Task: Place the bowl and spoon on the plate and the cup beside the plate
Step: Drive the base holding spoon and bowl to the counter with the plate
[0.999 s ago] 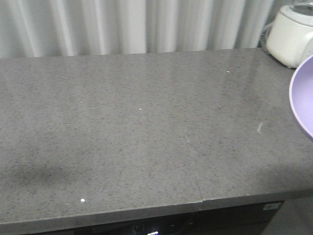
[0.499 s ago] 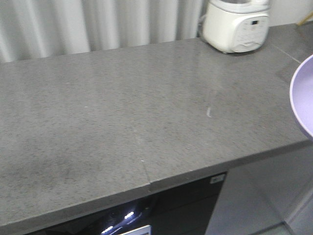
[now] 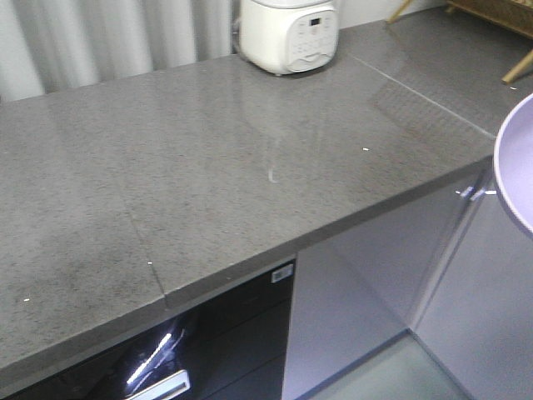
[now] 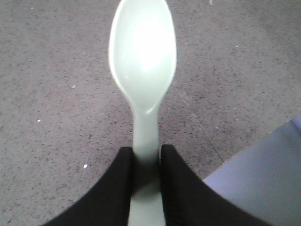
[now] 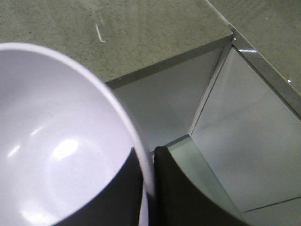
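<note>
My left gripper (image 4: 145, 155) is shut on the flat handle of the pale mint-green spoon (image 4: 142, 56). The scoop points away from me over the grey counter (image 4: 56, 94). My right gripper (image 5: 149, 157) is shut on the rim of the lavender bowl (image 5: 56, 141), with one finger inside and one outside. The bowl hangs past the counter's front corner, over the cabinet fronts. Its edge shows in the front view at the far right (image 3: 518, 167). The plate and the cup are out of view.
A grey stone counter (image 3: 191, 167) runs from the left to a corner at the right. On its back edge stands a white rice cooker (image 3: 289, 33). A wooden rack (image 3: 500, 17) is at the top right. Below are grey cabinet doors (image 3: 375, 275) and a black appliance front (image 3: 191, 350).
The front view has swung right along the counter: the rice cooker slid from the far right toward the middle, and the cabinet fronts came into sight. The bowl stays at the right edge.
</note>
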Controlling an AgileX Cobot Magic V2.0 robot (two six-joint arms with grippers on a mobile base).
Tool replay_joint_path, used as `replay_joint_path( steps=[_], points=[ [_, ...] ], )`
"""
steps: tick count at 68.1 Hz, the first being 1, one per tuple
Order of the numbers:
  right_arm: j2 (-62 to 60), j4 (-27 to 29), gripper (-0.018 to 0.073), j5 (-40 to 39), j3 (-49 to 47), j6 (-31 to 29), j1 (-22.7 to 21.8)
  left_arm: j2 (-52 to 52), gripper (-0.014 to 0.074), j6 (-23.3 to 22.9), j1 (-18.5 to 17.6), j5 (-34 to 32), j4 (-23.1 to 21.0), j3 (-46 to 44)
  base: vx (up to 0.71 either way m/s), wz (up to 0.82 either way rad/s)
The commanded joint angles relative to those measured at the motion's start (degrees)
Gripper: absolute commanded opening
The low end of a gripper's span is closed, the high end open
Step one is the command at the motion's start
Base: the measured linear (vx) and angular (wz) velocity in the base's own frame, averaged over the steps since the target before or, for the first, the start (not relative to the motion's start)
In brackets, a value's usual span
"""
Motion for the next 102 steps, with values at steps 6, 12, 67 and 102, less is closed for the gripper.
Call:
replay_joint_path(
  steps=[6,12,67,102],
  points=[
    [-0.4,0.4,-0.0006,-3.6,-1.5,-0.3,-0.3,-1.4,-0.0006,-0.2,0.0,-2.8,0.1,-1.4,-0.06,-0.37],
    [-0.4,0.4,-0.0006,-3.6,-1.5,-0.3,-0.3,-1.4,-0.0006,-0.2,0.0,-2.8,0.1,-1.4,-0.05,-0.36],
    [-0.4,0.4,-0.0006,-3.5,-1.5,-0.3,-0.3,-1.4,-0.0006,-0.2,0.0,-2.8,0.1,-1.4,0.0,-0.39],
    [-0.4,0.4,-0.0006,-3.5,-1.5,-0.3,-0.3,-1.4,-0.0006,-0.2,0.0,-2.8,0.1,-1.4,0.1,-0.42]
  ],
)
